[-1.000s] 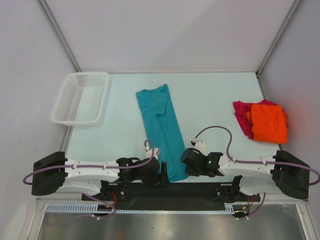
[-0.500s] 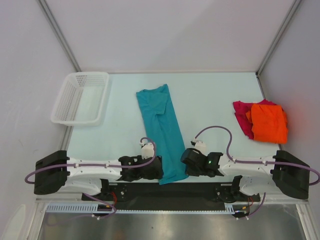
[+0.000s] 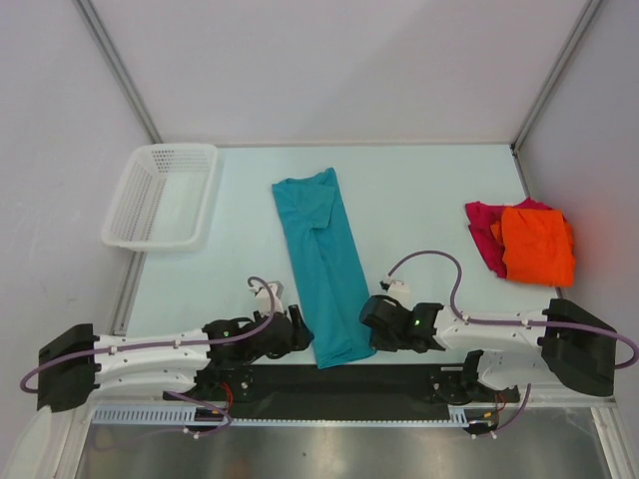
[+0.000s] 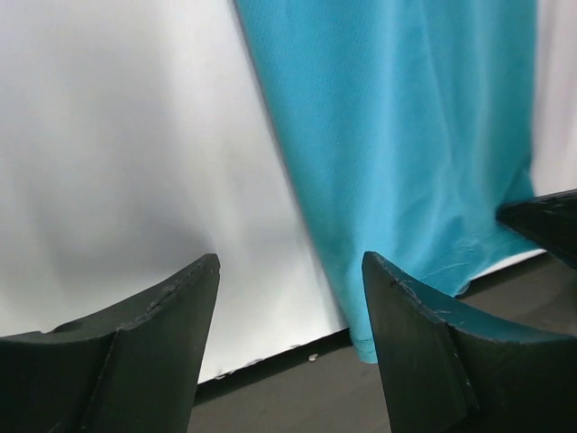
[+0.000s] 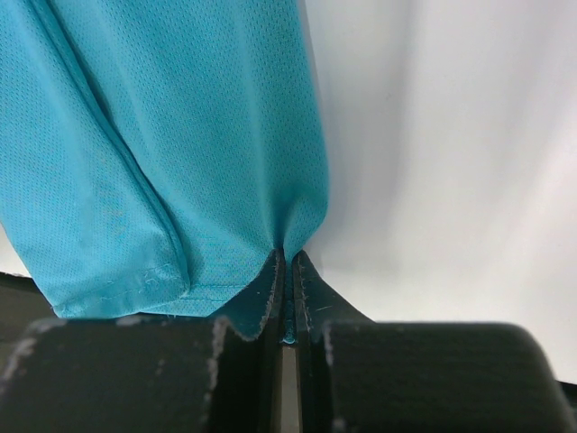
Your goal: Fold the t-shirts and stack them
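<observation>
From above, the teal t-shirt (image 3: 324, 274) lies as a long narrow strip mid-table, running from far to the near edge. The right gripper (image 3: 373, 334) sits at its near right corner, and the left gripper (image 3: 298, 334) is just left of its near left corner. Both arms lie low along the near edge, reaching inward.

In the left wrist view, the fingers (image 4: 153, 343) stand apart with bare table between them, the teal hem to the right.

In the right wrist view, the jaws are pressed together, clamped on the teal cloth's right edge.

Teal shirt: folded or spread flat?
Folded lengthwise only: the teal shirt lies as one long narrow strip on the table.
</observation>
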`<control>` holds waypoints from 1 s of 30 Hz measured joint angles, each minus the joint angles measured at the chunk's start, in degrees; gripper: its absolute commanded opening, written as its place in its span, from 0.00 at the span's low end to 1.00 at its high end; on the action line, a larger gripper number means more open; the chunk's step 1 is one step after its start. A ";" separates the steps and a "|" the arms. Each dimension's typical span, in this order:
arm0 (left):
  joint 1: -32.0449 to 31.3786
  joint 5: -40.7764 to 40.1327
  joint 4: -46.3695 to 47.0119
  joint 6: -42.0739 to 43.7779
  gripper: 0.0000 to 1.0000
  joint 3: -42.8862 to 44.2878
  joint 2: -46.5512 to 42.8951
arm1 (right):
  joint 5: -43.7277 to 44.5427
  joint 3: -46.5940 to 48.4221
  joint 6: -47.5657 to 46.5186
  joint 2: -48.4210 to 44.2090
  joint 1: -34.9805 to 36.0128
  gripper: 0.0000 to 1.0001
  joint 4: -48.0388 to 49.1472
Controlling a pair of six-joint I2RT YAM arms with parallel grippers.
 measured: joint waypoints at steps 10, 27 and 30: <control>4.02 11.10 15.91 -3.02 0.70 -8.24 -5.07 | -0.02 0.98 -0.24 0.96 0.00 0.06 -0.96; 4.26 19.17 26.86 -7.45 0.59 -12.81 -3.08 | 0.17 1.53 -0.28 1.01 0.00 0.06 -2.80; 4.26 19.45 30.75 -7.80 0.60 -13.51 -0.39 | 0.22 1.97 -0.46 1.20 0.00 0.06 -3.30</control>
